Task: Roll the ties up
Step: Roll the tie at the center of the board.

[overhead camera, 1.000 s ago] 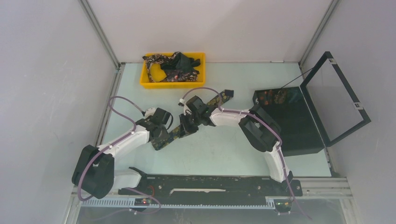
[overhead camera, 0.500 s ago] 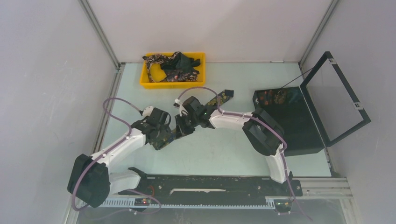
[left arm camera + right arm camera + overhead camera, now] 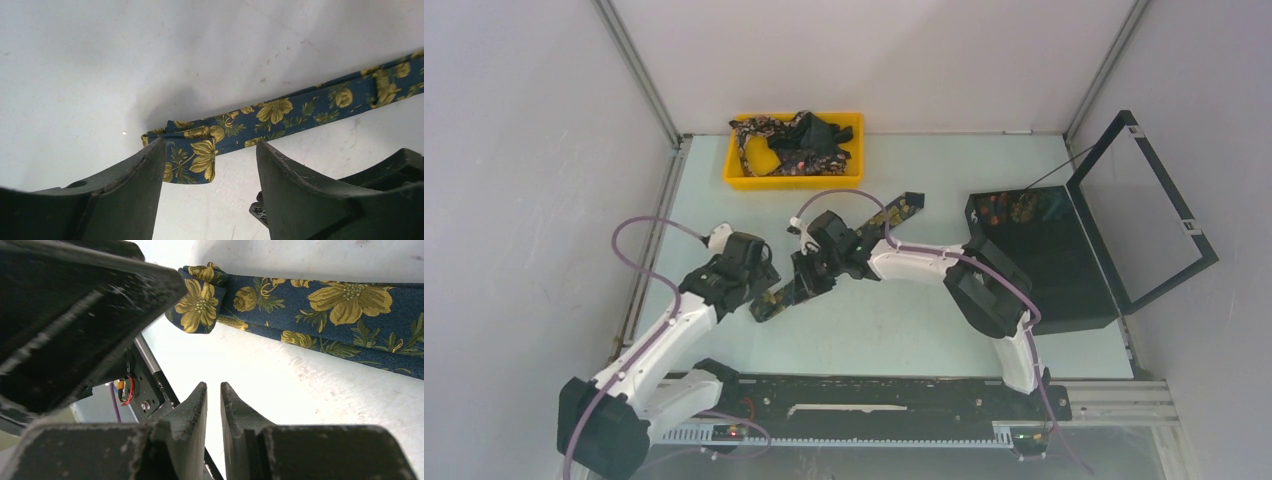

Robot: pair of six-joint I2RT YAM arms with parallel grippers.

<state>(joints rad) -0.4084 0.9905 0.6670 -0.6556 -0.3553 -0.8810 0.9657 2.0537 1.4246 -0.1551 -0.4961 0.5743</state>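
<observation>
One tie (image 3: 892,212) lies in a diagonal across the table, dark blue with gold flowers. Its near end (image 3: 192,156) is folded over on itself into a short flap. My left gripper (image 3: 757,288) hovers at that folded end, open, the flap lying just ahead of its left finger (image 3: 135,175) and nothing gripped. My right gripper (image 3: 804,283) sits over the tie's middle stretch (image 3: 320,302). Its fingertips (image 3: 200,395) are a thin slit apart with nothing between them. More ties (image 3: 799,140) are piled in the yellow tray.
The yellow tray (image 3: 736,176) stands at the back left. A black hinged box (image 3: 1064,270) with its lid (image 3: 1159,200) raised stands at the right, and colourful rolled pieces (image 3: 1009,207) lie in its far corner. Both grippers are close together.
My left gripper has opened and let go of the tie's folded end, and it has risen. The right gripper has shifted a little left.
</observation>
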